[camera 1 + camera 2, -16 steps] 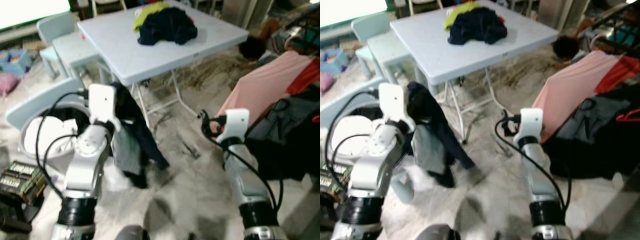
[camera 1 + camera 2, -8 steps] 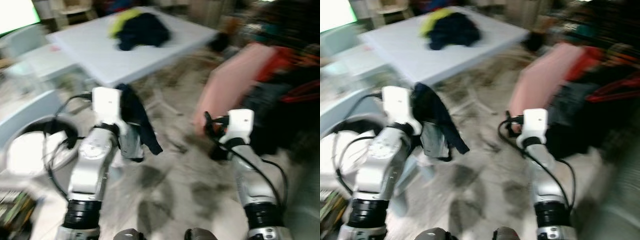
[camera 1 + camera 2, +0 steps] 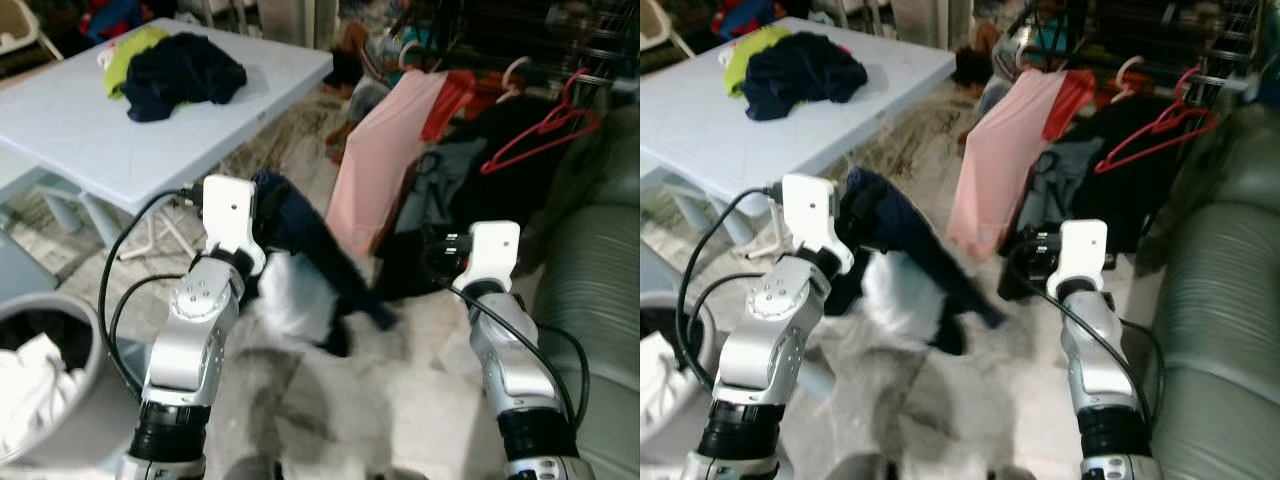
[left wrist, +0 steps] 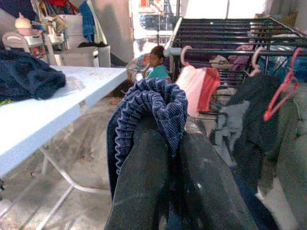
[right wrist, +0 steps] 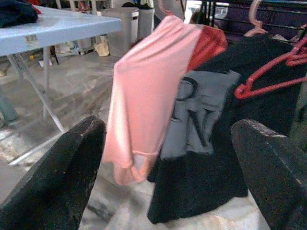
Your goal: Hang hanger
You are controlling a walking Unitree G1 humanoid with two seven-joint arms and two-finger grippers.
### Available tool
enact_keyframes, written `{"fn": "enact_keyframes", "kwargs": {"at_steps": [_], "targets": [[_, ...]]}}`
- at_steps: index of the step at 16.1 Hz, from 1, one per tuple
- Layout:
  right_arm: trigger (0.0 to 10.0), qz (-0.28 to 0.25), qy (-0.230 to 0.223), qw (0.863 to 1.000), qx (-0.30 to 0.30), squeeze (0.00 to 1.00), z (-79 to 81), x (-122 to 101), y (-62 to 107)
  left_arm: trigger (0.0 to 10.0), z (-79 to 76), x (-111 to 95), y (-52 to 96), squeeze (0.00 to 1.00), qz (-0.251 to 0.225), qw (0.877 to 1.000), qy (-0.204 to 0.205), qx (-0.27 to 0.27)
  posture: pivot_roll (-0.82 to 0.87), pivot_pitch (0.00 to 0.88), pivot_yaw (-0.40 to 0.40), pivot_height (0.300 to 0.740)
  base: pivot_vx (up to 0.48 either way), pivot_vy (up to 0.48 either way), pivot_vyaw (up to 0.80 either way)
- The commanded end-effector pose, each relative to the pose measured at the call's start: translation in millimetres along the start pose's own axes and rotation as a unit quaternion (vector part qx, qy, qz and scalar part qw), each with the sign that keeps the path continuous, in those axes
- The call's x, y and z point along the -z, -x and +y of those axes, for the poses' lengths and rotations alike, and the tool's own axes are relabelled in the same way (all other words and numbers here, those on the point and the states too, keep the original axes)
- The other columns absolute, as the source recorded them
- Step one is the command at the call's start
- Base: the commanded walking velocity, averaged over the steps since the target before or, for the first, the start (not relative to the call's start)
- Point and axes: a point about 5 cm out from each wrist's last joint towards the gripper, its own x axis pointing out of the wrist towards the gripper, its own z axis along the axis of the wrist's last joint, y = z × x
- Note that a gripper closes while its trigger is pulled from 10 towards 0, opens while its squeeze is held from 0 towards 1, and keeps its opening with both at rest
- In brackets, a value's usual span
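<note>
My left gripper (image 4: pixel 175 139) is shut on a dark navy ribbed garment (image 3: pixel 310 240), held up at chest height. Its lower part, with a white patch, trails down to the right. My right gripper (image 5: pixel 168 127) is raised and open with nothing between its fingers. It faces a drying rack (image 4: pixel 225 33) ahead on the right. On the rack hang a pink shirt (image 3: pixel 375 160), a red garment (image 3: pixel 447 95), a dark shirt with a grey print (image 5: pixel 196 120) and a bare red hanger (image 3: pixel 540 135).
A white folding table (image 3: pixel 150 130) with a pile of clothes (image 3: pixel 175 70) stands at the back left. A laundry basket (image 3: pixel 70 440) sits at my lower left. A grey-green sofa (image 3: pixel 590 300) runs along the right. A person (image 4: pixel 156 60) sits between the table and the rack.
The whole view has swung right, from the table toward the drying rack and sofa. The held garment has swung out to the right. Both grippers keep their states.
</note>
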Motion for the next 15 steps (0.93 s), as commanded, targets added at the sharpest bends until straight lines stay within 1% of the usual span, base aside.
{"fn": "enact_keyframes", "kwargs": {"at_steps": [1, 5, 8, 9, 11, 13, 15], "targets": [[10.0, -0.006, -0.005, 1.000, -0.011, 0.00, 9.6, -4.5, -2.6, 10.0, 6.7, -8.0, 1.9, 0.00, -0.017, 1.000, -0.011, -0.004, 0.01, 0.041, 0.044, 0.740, 0.289, 0.386, -0.80], [10.0, -0.005, -0.004, 1.000, -0.011, 0.00, 9.5, -4.5, -2.8, 10.0, 3.8, -5.4, 2.4, 0.00, -0.009, 1.000, -0.007, 0.009, 0.01, 0.042, 0.044, 0.740, 0.289, 0.383, -0.80], [10.0, -0.006, -0.003, 1.000, -0.012, 0.00, 10.9, -4.9, -3.9, 10.0, -7.4, 6.8, 7.7, 0.00, 0.019, 0.999, -0.007, 0.048, 0.01, 0.040, 0.044, 0.740, 0.287, 0.385, -0.80], [10.0, -0.006, -0.002, 1.000, -0.012, 0.00, 10.9, -5.0, -4.2, 10.0, -14.5, 12.3, 11.4, 0.00, 0.030, 0.996, -0.022, 0.076, 0.01, 0.040, 0.044, 0.740, 0.289, 0.386, -0.80], [10.0, -0.006, -0.002, 1.000, -0.011, 0.00, 10.7, -5.0, -4.6, 10.0, -23.2, 17.8, 15.2, 0.00, 0.040, 0.991, -0.044, 0.117, 0.01, 0.039, 0.042, 0.740, 0.287, 0.384, -0.80], [10.0, -0.007, -0.002, 1.000, -0.011, 0.00, 11.5, -5.2, -5.0, 10.0, -27.7, 20.0, 17.2, 0.00, 0.046, 0.986, -0.060, 0.149, 0.01, 0.037, 0.041, 0.740, 0.283, 0.388, -0.80], [10.0, -0.008, -0.003, 1.000, -0.012, 0.00, 12.7, -5.3, -6.0, 10.0, -28.5, 20.4, 18.6, 0.00, 0.046, 0.981, -0.084, 0.169, 0.01, 0.037, 0.041, 0.740, 0.277, 0.300, -0.44]]}}
